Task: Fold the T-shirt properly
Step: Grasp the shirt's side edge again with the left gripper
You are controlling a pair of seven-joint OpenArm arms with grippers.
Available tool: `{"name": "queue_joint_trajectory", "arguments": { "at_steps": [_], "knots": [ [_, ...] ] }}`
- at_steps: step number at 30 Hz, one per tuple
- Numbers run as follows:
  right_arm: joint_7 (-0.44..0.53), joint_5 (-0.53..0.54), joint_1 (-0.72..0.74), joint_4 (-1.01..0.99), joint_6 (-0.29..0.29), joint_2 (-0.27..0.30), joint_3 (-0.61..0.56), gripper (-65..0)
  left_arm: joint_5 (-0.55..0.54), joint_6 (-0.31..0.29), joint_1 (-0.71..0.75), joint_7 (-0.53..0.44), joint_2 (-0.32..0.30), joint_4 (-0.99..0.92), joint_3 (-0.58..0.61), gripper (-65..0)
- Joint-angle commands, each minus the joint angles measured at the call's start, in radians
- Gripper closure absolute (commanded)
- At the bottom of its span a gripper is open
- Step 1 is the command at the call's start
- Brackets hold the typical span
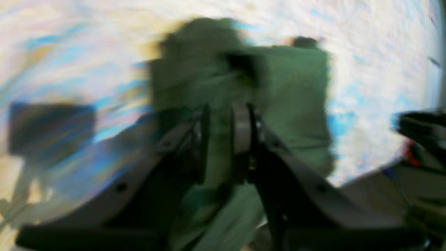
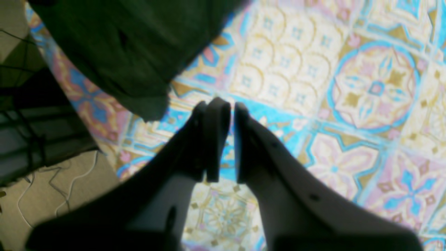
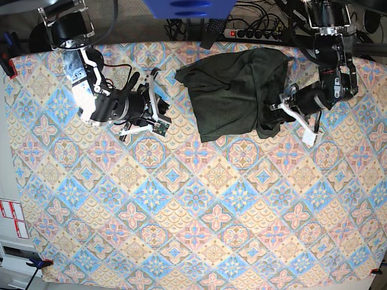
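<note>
T-shirt [image 3: 233, 93], a large dark olive-green heathered knit garment, is lying bunched into a rough block near the far edge of the bench [image 3: 193, 241], towards the side of the left arm in the base view. It is resting on the bench's patterned cloth of blue, pink and cream tiles [image 3: 181, 199], with creases running across it and one lower corner hanging in a rounded lump beside the left claw [image 3: 284, 107].

In the left wrist view, which is badly blurred, the left claw [image 1: 224, 139] is showing its two fingers [image 1: 241, 130] standing close together with green fabric showing through the narrow gap and lying beneath them, so it is above the shirt and not yet gripping it.

The right claw [image 3: 154, 112] is sitting well apart from the garment, over bare patterned cloth. In the right wrist view its fingers [image 2: 217, 139] are standing nearly closed, leaving only a thin slit, and nothing is lying between them [image 2: 232, 108]; the tiles are showing through. A dark corner of the shirt [image 2: 132, 52] is lying ahead of that claw and to one side, not touching it.

A black power strip [image 3: 254, 34] and cables are lying past the bench's far edge.
</note>
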Motion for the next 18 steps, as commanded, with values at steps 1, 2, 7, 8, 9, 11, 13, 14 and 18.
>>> {"name": "queue_joint_trajectory", "arguments": {
  "at_steps": [1,2,7,8,9,11,13,14,18],
  "knots": [
    [0.012,0.009,0.013,0.019,0.003,0.008,0.005,-6.0,-0.015,-0.005,-0.041,-0.018,0.017,0.014,0.007,-10.9],
    [0.012,0.009,0.013,0.019,0.003,0.008,0.005,-6.0,-0.009,-0.005,-0.057,-0.018,0.028,0.006,0.007,-11.0],
    [0.012,0.009,0.011,0.019,0.003,0.008,0.003,-6.0,0.083,-0.005,-0.152,-0.018,0.08,-0.13,0.007,-10.9],
    [0.012,0.009,0.011,0.019,0.003,0.008,0.003,-6.0,0.103,-0.005,-0.166,-0.02,0.085,-0.158,0.006,-10.9],
    [0.012,0.009,0.011,0.021,0.003,0.008,0.003,-6.0,0.127,-0.005,-0.173,-0.025,0.085,-0.179,0.006,-10.9],
    [0.012,0.009,0.011,0.021,0.003,0.008,0.003,-6.0,0.17,-0.004,-0.172,-0.075,0.085,-0.191,0.006,-10.9],
    [0.012,0.009,0.01,0.021,0.003,0.008,0.003,-6.0,0.205,-0.004,-0.167,-0.103,0.083,-0.191,0.006,-10.9],
    [0.012,0.009,0.01,0.021,0.003,0.008,0.003,-6.0,0.221,-0.004,-0.159,-0.11,0.082,-0.193,0.004,-10.9],
    [0.012,0.009,0.01,0.021,0.003,0.008,0.003,-6.0,0.319,-0.004,-0.141,-0.115,0.08,-0.196,-0.036,-10.9]
  ]
}}
